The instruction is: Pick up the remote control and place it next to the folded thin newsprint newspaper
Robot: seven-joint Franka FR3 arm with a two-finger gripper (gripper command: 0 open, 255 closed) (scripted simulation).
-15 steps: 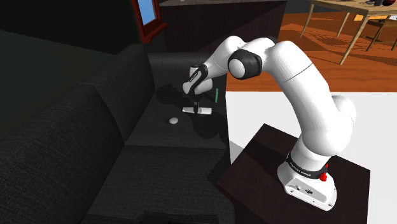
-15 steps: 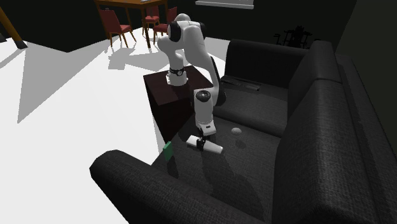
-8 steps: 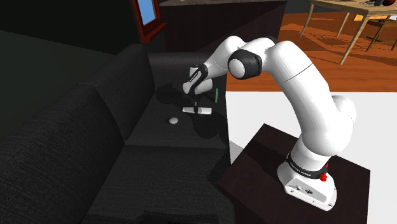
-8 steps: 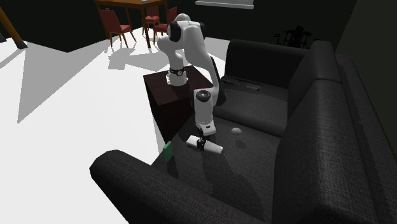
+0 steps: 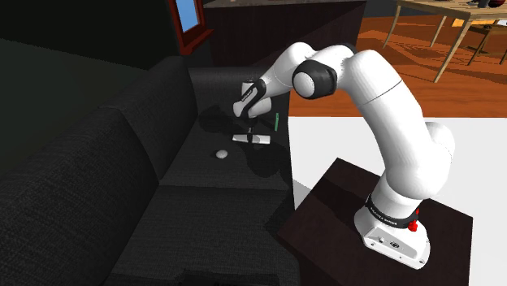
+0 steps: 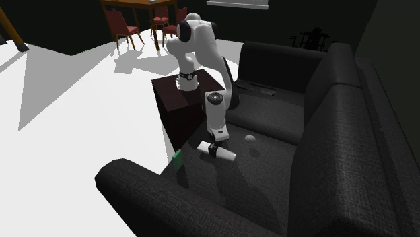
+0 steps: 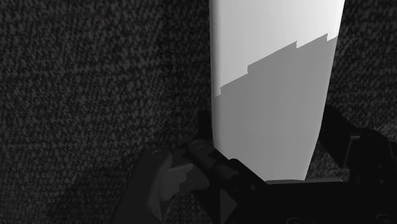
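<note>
The remote control [image 5: 253, 139] is drawn as a plain white flat bar. It hangs just above the dark sofa seat [image 5: 219, 175], near the seat's front edge. My black gripper [image 5: 249, 130] comes down on it from above and is shut on it. In the second exterior view the remote [image 6: 222, 154] sticks out on both sides of the gripper [image 6: 213, 149]. In the wrist view the white remote [image 7: 273, 89] is clasped between the two fingers [image 7: 203, 156]. A flat dark thing [image 6: 255, 87] lies on the far seat cushion; I cannot tell whether it is the newspaper.
A small grey round object [image 5: 220, 153] lies on the seat beside the remote. A green thing [image 5: 276, 122] stands at the sofa's front edge by the armrest [image 6: 148, 185]. The dark stand [image 5: 382, 236] is beside the sofa. Chairs and a table [image 6: 145, 17] stand farther off.
The hand has risen a little, and the white remote has come up slightly with it off the seat.
</note>
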